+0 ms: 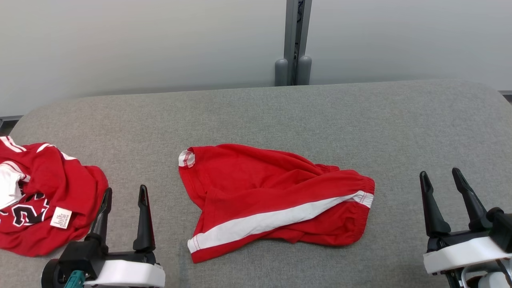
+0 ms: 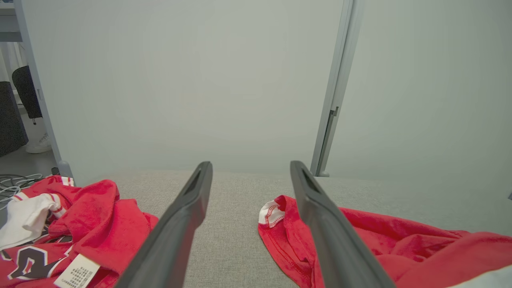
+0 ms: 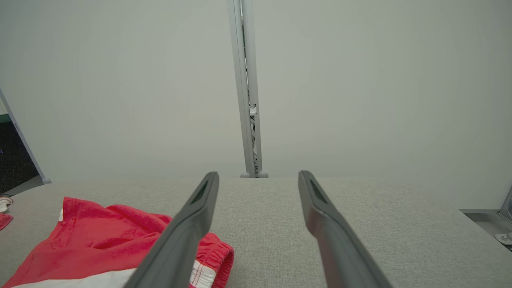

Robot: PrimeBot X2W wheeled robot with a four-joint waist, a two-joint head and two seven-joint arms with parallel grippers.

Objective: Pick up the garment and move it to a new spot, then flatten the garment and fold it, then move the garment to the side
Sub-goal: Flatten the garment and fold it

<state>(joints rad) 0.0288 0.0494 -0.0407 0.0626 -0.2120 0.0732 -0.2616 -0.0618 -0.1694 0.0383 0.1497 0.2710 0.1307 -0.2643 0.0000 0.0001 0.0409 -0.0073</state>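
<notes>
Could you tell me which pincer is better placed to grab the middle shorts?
Probably left: the left pincer sits slightly nearer the shorts; the right pincer stands farther off. Both open.

Grey fabric table [image 1: 360, 120]: red shorts [image 1: 260, 184] centre, red jersey [image 1: 60, 186] left.

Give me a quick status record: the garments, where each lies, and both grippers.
surface: grey padded table
red shorts: centre of the table, rumpled, white side stripe up, not yet folded
red jersey: left end of the table, bunched, label showing
left gripper: open, empty, between jersey and shorts
right gripper: open, empty, right of the shorts, apart from them
</notes>
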